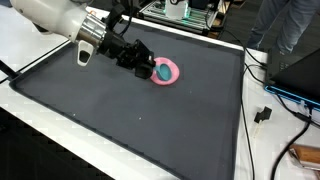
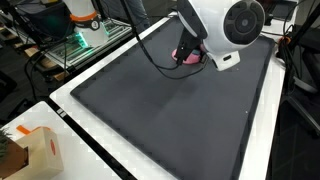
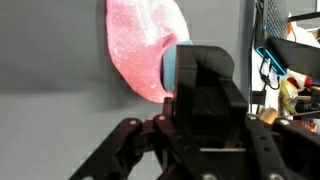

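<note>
Dark mat [image 1: 150, 125], tool [image 1: 152, 68] at pink dish [image 1: 175, 74] holding blue piece [image 1: 163, 71], cannot tell its grip

Glittery pink ring [image 3: 140, 50], matt mat [image 3: 50, 100]

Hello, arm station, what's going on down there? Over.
End effector down at pink disc, open or shut unclear. Blue piece on disc, beside end effector. Nothing else on mat nearby.

The black gripper [image 3: 203, 75] hides most of a light-blue piece [image 3: 168, 68] touching a glittery pink disc [image 3: 140, 45] on the grey mat [image 3: 50, 90].
</note>
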You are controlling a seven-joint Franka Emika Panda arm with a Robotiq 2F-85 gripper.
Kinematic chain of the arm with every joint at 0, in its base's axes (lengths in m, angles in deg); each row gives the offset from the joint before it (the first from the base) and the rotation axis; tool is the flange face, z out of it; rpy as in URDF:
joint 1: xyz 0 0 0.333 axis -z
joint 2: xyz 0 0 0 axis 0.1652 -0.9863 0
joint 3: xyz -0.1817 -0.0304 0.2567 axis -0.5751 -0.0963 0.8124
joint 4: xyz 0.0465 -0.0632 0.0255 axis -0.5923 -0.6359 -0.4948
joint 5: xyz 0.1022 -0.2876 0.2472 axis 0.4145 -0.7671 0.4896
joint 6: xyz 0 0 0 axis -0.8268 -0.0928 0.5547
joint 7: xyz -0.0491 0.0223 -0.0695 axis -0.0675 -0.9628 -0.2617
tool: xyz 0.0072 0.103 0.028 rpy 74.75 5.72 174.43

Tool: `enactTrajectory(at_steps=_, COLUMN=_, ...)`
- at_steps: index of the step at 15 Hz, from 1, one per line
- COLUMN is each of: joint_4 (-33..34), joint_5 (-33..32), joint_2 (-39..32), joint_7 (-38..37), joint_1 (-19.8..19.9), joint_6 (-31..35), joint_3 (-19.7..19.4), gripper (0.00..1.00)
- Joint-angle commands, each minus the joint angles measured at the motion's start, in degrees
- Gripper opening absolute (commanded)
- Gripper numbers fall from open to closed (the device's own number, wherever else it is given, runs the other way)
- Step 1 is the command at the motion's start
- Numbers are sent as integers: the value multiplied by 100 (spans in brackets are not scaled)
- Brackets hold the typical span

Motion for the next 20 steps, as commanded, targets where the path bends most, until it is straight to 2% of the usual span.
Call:
enactTrajectory(at_steps=1, joint_4=-148, joint_5=-275, joint_2=232, joint_7=-11, joint_1=-68, joint_6=-51, joint_3=9, gripper=25)
enactTrajectory(at_steps=8, joint_4=-339, joint_5=-627, joint_2=737, joint_7=-45, joint_1=-213, joint_6=-41, joint_3=102, gripper=25)
enactTrajectory(at_steps=12, joint_4=-580, joint_5=-931, joint_2=1222, joint_7=-221, joint_1=-436, joint_6=183, joint_3=29, gripper=25)
enactTrajectory(at_steps=20, joint_4=-1362, joint_5=-2018, joint_2=2200, joint_7=-1088, joint_1=-1073, joint_6=1294, joint_3=-99, gripper=25)
